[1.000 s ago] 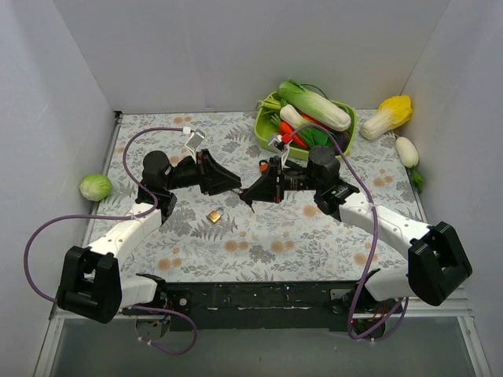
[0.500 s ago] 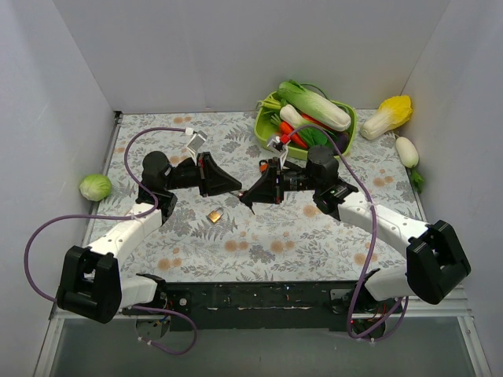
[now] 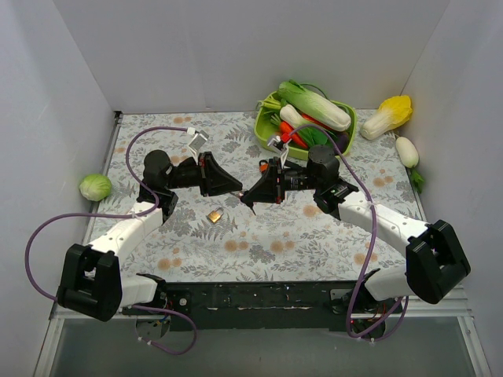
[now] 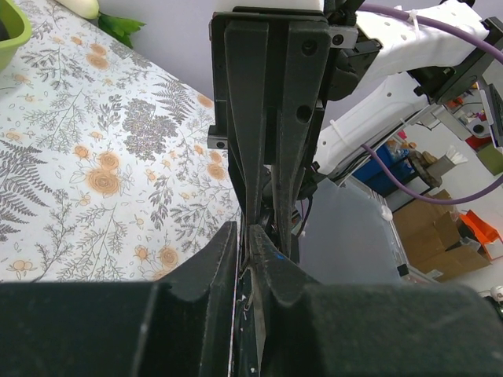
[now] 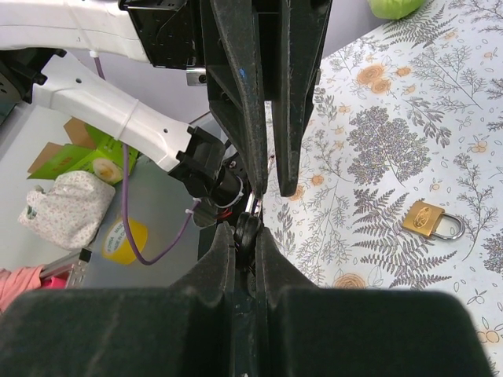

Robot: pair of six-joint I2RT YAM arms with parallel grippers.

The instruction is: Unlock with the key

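Almost unchanged since a second ago: left gripper (image 3: 236, 186) and right gripper (image 3: 251, 196) still tip to tip above the table (image 3: 314, 243) middle. Right one clamped on the key (image 5: 247, 225), at its black head. Left fingers (image 4: 212, 275) nearly together; grip unclear. Padlock (image 3: 214, 215) unmoved, just nearer and left.

Both arms reached toward the worktop's (image 3: 259, 245) centre — left gripper (image 3: 238, 187) and right gripper (image 3: 246, 196) tip to tip, jaws nearly together.
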